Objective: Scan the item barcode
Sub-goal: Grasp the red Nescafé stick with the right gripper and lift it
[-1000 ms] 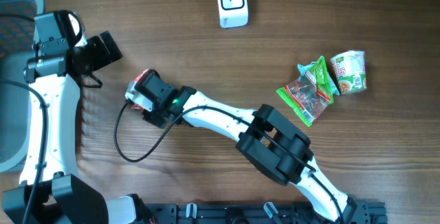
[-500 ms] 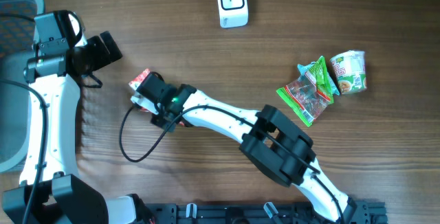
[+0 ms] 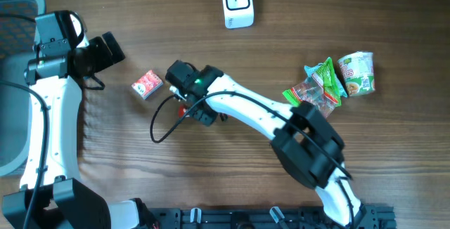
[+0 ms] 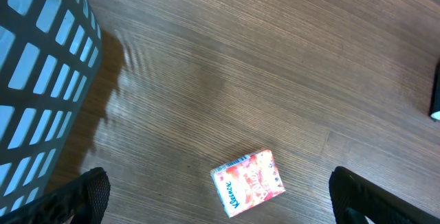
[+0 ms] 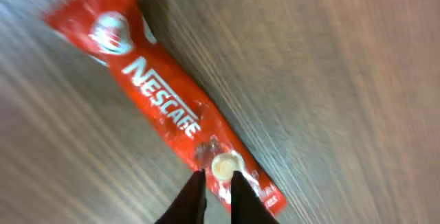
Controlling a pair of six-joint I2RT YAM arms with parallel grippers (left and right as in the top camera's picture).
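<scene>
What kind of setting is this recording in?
Probably a mock checkout station on a wooden table: a white barcode scanner, small groceries such as a Nescafe sachet and Kleenex pack, and a slatted basket.

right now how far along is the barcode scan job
Done: nothing shows as scanned; the Kleenex pack lies free on the table. In hand: the right gripper is empty, moving over the Nescafe sachet, which lies flat. Left: carry it to the scanner; the snack packets wait.
</scene>
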